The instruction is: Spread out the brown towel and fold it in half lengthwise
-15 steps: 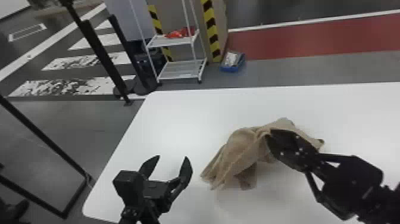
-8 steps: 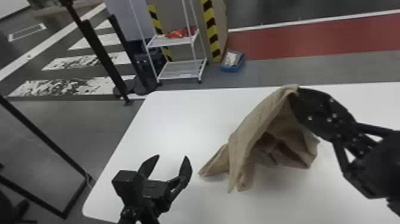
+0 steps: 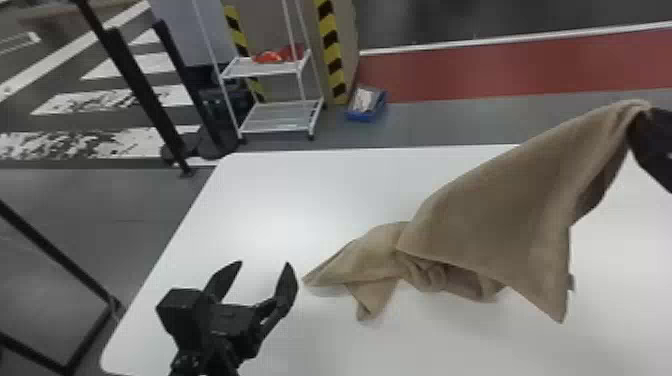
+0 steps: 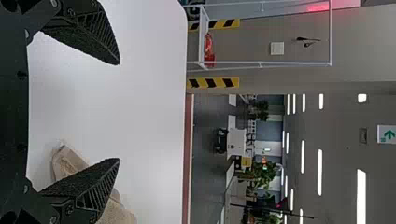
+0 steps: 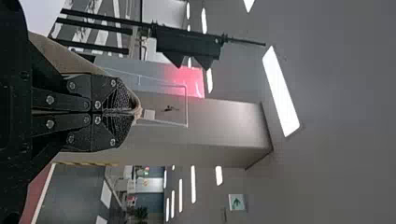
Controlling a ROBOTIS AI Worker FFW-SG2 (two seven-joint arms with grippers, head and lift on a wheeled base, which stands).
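So the towel [image 3: 500, 215] is plain tan-brown and kinda half airborne: one end's up high at the head view's right edge, a wide flap droops below, and the rest lies all bunched up around lower center.

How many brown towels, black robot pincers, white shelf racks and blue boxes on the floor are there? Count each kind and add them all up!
Crumpled brown cloth towel: 1
Black two-fingered pincers, the left pincer and the right pincer: 2
White two-tier shelf rack: 1
Small blue open box: 1
Total: 5
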